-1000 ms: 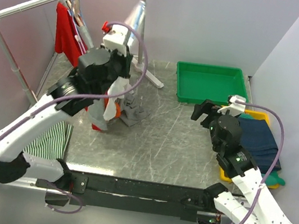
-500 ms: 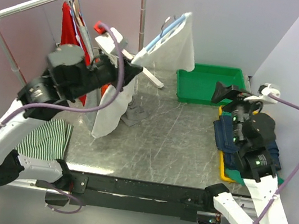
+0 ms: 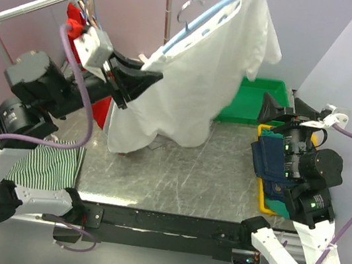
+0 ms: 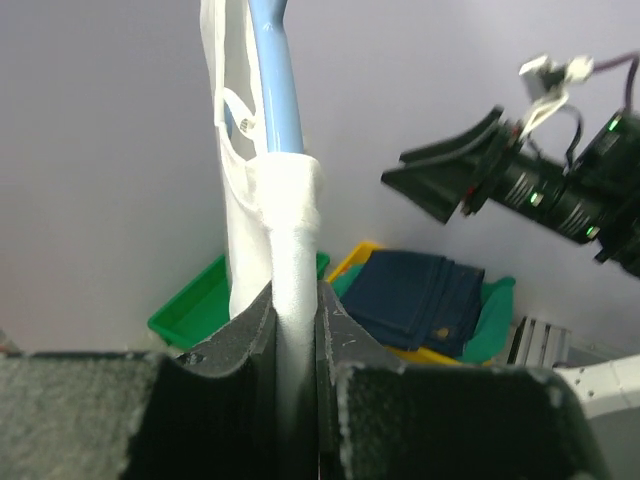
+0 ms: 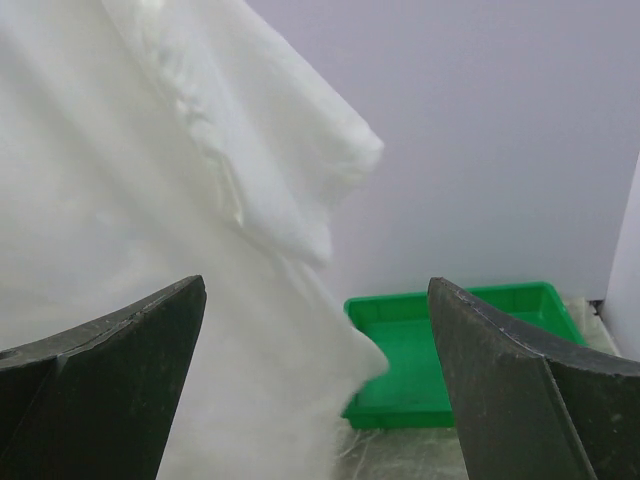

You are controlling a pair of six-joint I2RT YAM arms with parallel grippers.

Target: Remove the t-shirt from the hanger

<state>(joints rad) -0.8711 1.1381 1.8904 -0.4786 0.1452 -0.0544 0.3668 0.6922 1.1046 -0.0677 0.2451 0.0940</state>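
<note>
Pinching t-shirt [image 3: 197, 82] on hanger [image 4: 275, 90], left hand [image 4: 295, 300], right hand [image 5: 317, 290] apart, spread.

Pale lilac walls [image 3: 319, 34], grey marbled tabletop [image 3: 189, 174]

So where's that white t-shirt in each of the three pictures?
Top external: the white t-shirt hangs upper centre, draped over a blue hanger.
Left wrist: the t-shirt is a narrow strip up the centre, pinched in the left claw.
Right wrist: it fills the left half.
Shared landmark: the green tray shows in all three.
</note>
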